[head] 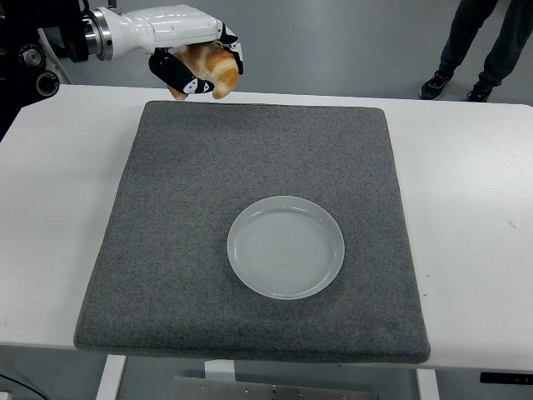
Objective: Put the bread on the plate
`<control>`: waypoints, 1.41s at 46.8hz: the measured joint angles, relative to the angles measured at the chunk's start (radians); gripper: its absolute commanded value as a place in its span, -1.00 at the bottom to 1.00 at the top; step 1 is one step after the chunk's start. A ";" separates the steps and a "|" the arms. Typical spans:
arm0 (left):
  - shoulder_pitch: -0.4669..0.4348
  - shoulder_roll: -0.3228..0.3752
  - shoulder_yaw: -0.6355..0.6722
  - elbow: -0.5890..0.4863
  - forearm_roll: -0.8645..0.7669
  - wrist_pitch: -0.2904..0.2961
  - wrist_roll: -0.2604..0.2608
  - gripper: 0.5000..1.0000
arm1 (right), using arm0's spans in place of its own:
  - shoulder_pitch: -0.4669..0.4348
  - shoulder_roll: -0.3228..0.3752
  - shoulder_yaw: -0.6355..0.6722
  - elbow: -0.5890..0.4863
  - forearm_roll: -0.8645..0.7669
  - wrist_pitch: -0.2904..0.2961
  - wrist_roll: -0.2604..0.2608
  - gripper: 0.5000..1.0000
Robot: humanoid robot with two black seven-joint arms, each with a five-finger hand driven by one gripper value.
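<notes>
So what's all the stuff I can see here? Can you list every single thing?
bread: one, golden brown, held in the air above the mat's far left corner
plate: one, pale white, nothing on it, on the mat right of its middle
mat: one, dark grey, covering most of the table
table: one, white
person's legs: two, dark trousers and shoes, top right on the floor
left hand: one, white with black fingers, wrapped around the bread
</notes>
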 measured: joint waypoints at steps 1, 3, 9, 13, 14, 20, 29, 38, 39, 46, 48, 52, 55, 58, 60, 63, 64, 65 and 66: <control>0.000 0.000 -0.002 0.000 0.000 0.000 0.000 -1.00 | 0.000 0.000 0.000 0.000 0.000 0.000 0.000 0.73; 0.000 -0.002 -0.004 -0.001 0.000 0.000 0.000 -1.00 | 0.000 0.000 0.000 0.000 0.000 0.000 0.000 0.72; -0.001 -0.005 -0.005 -0.002 0.000 0.000 0.000 -1.00 | 0.000 0.000 0.000 0.000 0.000 0.000 0.000 0.72; -0.007 -0.012 -0.005 -0.003 0.000 0.000 0.000 -1.00 | 0.000 0.000 0.000 0.000 0.000 0.000 0.000 0.72; -0.009 -0.017 -0.005 -0.003 0.000 0.000 0.000 -1.00 | 0.000 0.000 0.000 0.000 0.000 0.000 0.000 0.73; -0.012 -0.038 -0.009 -0.003 0.000 0.000 0.000 -1.00 | 0.000 0.000 0.000 0.000 0.000 0.000 0.000 0.73; -0.007 -0.097 -0.035 -0.002 -0.002 0.002 0.002 -1.00 | 0.000 0.000 0.000 0.000 0.000 0.000 0.000 0.72; -0.007 -0.158 -0.053 0.003 -0.002 0.002 0.004 -1.00 | 0.000 0.000 0.000 0.000 0.000 0.000 0.000 0.72; -0.007 -0.164 -0.058 0.003 -0.002 0.002 0.004 -1.00 | 0.000 0.000 0.000 0.000 0.000 0.000 0.000 0.73; -0.010 -0.197 -0.090 0.002 -0.002 0.002 0.004 -1.00 | 0.000 0.000 0.000 0.000 0.000 0.000 0.000 0.73; -0.011 -0.205 -0.095 0.000 -0.002 0.001 0.004 -1.00 | 0.000 0.000 0.000 0.000 0.000 0.000 0.000 0.72; -0.012 -0.226 -0.101 -0.001 -0.001 0.000 0.003 -1.00 | 0.000 0.000 0.000 0.000 0.000 0.000 0.000 0.72; -0.012 -0.240 -0.104 -0.002 0.000 0.000 0.003 -1.00 | 0.000 0.000 0.000 0.000 0.000 0.000 0.000 0.72; -0.017 -0.253 -0.107 -0.003 0.000 -0.001 0.003 -1.00 | 0.000 0.000 0.000 0.000 0.000 0.000 0.000 0.72; -0.019 -0.264 -0.111 -0.003 0.000 -0.001 0.003 -1.00 | 0.000 0.000 0.000 0.000 0.000 0.000 0.000 0.72; -0.020 -0.280 -0.112 -0.003 0.000 -0.002 0.003 -1.00 | 0.000 0.000 0.000 0.000 0.000 0.000 0.000 0.72; -0.021 -0.285 -0.112 -0.003 0.000 -0.002 0.003 -1.00 | 0.000 0.000 0.000 0.000 0.000 0.000 0.000 0.72; -0.022 -0.290 -0.112 -0.003 0.000 -0.003 0.003 -1.00 | 0.000 0.000 0.000 0.000 0.000 0.000 0.000 0.73; -0.023 -0.295 -0.112 -0.003 0.000 -0.004 0.003 -1.00 | 0.000 0.000 0.000 0.000 0.000 0.000 0.000 0.72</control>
